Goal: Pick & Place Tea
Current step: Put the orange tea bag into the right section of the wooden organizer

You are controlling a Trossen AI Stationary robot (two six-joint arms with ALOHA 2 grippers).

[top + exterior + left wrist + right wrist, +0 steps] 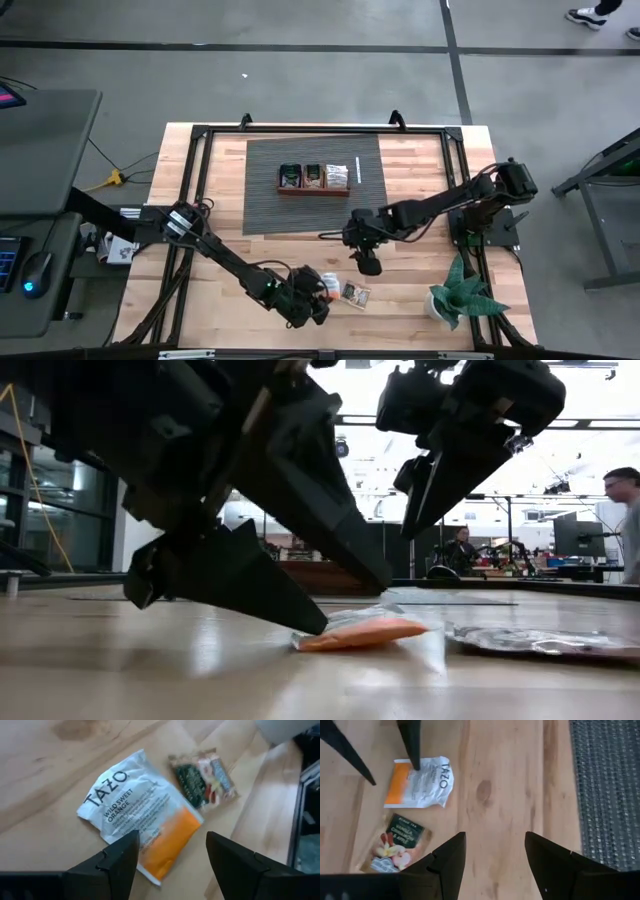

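Near the table's front edge, left gripper (318, 293) jaws apart straddle the orange-and-white sachet (141, 819).

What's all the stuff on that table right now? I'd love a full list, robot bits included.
Orange-and-white tea sachet: one, on bare wood at the near edge, under the left end effector.
Dark green tea sachet: one, beside the orange one.
Wooden tray: one, brown, three compartments holding sachets, on the mat.
Mat: one, grey, at the back middle of the table.
Plant: one, green, near right corner.
Left end effector: open, one fingertip touching the orange sachet.
Right end effector: open, hovering above the wood.
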